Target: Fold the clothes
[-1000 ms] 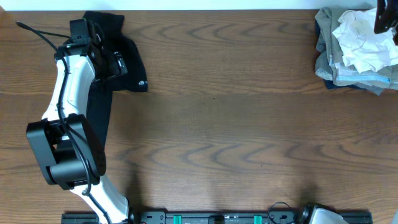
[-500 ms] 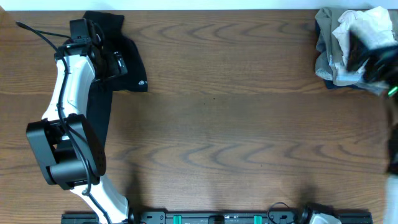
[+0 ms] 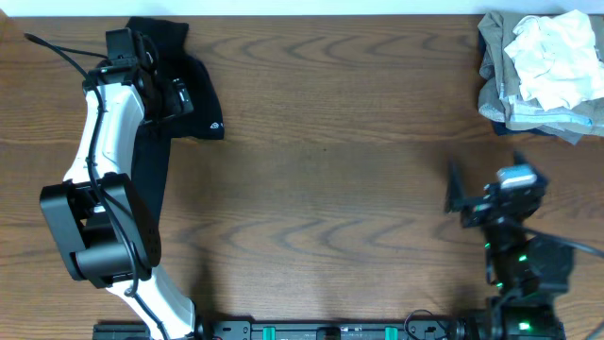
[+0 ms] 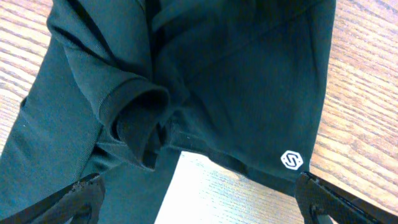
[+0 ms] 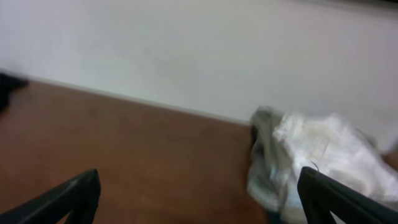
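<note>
Left gripper (image 4: pixel 198 190): the jaws stand wide apart, with both fingertips at the bottom corners of the wrist view and nothing clamped between them. It hangs above the black garment (image 4: pixel 236 81). That garment lies rumpled at the far left corner of the wooden table (image 3: pixel 330 189), partly under the left arm. A rolled cuff (image 4: pixel 134 118) is bunched at the centre of the wrist view. A small white hexagonal logo (image 4: pixel 291 160) faces up near the hem.

Right gripper (image 5: pixel 199 186): the jaws are spread wide and empty. The wrist picture is blurred. The gripper sits over bare table at the near right, well apart from the clothes.

A heap of clothes (image 3: pixel 505 99) lies at the far right corner, with a crumpled white shirt (image 3: pixel 557 61) on top.
</note>
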`<state>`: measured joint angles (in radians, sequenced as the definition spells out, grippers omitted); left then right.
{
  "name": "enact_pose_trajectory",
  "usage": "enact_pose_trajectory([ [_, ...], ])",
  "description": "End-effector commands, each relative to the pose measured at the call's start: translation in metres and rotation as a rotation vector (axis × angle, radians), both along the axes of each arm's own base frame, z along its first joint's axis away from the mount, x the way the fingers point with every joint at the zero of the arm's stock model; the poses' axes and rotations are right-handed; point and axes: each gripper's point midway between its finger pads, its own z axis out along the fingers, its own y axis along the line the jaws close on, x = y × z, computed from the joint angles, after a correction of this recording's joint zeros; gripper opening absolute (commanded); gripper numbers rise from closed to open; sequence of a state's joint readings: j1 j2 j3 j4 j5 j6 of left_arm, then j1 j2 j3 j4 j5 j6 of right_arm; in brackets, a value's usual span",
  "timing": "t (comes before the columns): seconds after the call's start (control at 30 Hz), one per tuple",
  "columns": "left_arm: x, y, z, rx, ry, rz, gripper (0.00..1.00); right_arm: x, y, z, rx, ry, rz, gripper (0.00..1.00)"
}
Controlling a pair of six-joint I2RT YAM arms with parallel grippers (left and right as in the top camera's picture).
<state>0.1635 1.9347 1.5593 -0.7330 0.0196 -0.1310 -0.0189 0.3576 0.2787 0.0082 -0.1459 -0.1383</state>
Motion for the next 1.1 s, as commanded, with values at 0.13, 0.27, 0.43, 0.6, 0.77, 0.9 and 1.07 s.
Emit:
enact_pose_trajectory([
  [0.13,-0.003,0.001,-0.01,-0.004,0.025,0.009,0.98,-0.012,-0.003,-0.049,-0.001,-0.019,-0.027,0.99],
  [0.27,-0.003,0.001,-0.01,-0.004,0.025,0.009,0.98,-0.014,-0.004,-0.065,-0.001,-0.018,-0.031,0.99],
  [0.43,-0.003,0.001,-0.01,-0.004,0.025,0.009,0.98,-0.018,-0.004,-0.08,-0.002,0.041,-0.034,0.99],
  [0.6,-0.003,0.001,-0.01,-0.004,0.025,0.009,0.98,-0.02,-0.004,-0.068,-0.001,-0.012,-0.035,0.99],
  [0.77,-0.003,0.001,-0.01,-0.004,0.025,0.009,0.98,-0.02,-0.004,-0.07,-0.001,-0.004,-0.036,0.99],
  [0.9,-0.003,0.001,-0.01,-0.004,0.025,0.009,0.98,-0.02,-0.004,-0.07,-0.001,-0.004,-0.036,0.99],
  [1.07,-0.003,0.001,-0.01,-0.004,0.025,0.009,0.98,-0.02,-0.004,-0.07,-0.001,-0.004,-0.036,0.99],
])
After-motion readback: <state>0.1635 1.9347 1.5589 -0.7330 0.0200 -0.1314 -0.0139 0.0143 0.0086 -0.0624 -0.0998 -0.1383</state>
